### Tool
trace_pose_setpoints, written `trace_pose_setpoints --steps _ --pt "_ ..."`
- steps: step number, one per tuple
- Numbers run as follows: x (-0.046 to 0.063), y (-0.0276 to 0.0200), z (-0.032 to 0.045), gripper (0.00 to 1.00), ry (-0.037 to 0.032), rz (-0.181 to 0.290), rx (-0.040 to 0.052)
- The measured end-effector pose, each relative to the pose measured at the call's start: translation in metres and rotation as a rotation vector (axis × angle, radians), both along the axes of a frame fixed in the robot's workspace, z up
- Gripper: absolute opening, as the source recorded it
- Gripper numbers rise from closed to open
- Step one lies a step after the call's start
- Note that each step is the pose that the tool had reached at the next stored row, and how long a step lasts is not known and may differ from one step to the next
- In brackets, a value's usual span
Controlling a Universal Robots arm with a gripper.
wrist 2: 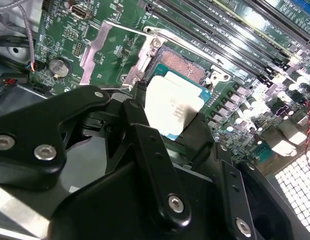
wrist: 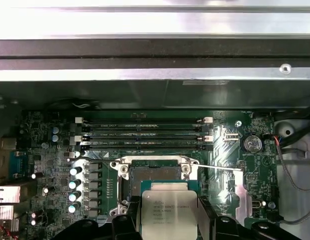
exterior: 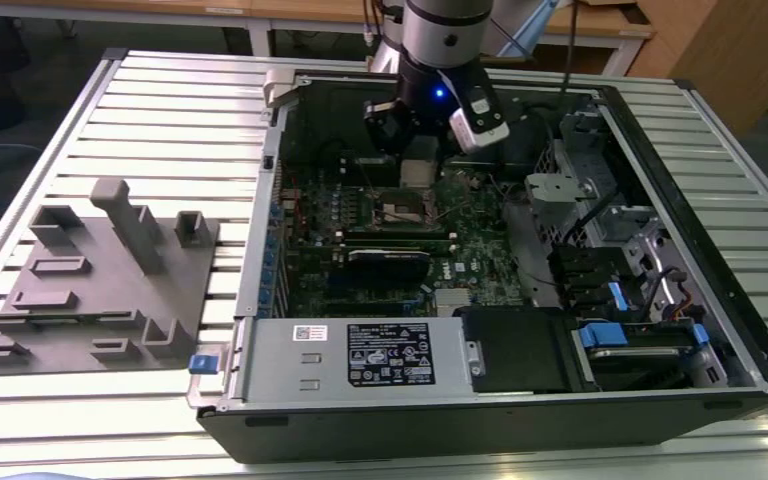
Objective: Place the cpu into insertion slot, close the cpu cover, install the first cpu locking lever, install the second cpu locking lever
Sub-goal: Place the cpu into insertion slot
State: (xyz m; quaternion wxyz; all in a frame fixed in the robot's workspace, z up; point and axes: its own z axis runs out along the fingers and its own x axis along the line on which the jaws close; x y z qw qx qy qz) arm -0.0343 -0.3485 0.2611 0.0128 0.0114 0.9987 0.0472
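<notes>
The black two-finger end effector [wrist: 169, 222] is closed on the small flat square cpu with the silvery-grey metal top [wrist: 169, 210]. It pinches the chip by two opposite edges, so the underside is free to meet the contacts. The chip hangs level between the fingertips, close above the near edge of the insertion slot [wrist: 160, 175], the small square socket with a dark centre and silver metal edges. I judge it is not yet seated, because part of the socket's centre shows beyond it. In the second wrist view the thin square silver metal cpu cover [wrist 2: 93, 50] lies flipped open beyond the fingertips, which leaves the way down free. In the exterior view the grey arm [exterior: 444, 40] reaches down almost vertically into the open black computer case [exterior: 704, 180] on the slatted metal counter [exterior: 157, 110], with the wrist over the green motherboard [exterior: 478, 270].
</notes>
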Motion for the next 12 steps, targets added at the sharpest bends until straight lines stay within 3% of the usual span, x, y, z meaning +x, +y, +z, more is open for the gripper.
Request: trace_pose_setpoints --steps 4,5,12 --pt "-0.003 0.0000 -0.0042 0.54 -0.0043 0.000 0.0001" --pt "-0.011 -0.0001 -0.0089 0.54 -0.0095 0.000 0.0000" --pt "-0.016 -0.0001 -0.0111 0.54 -0.0124 0.000 -0.0011"
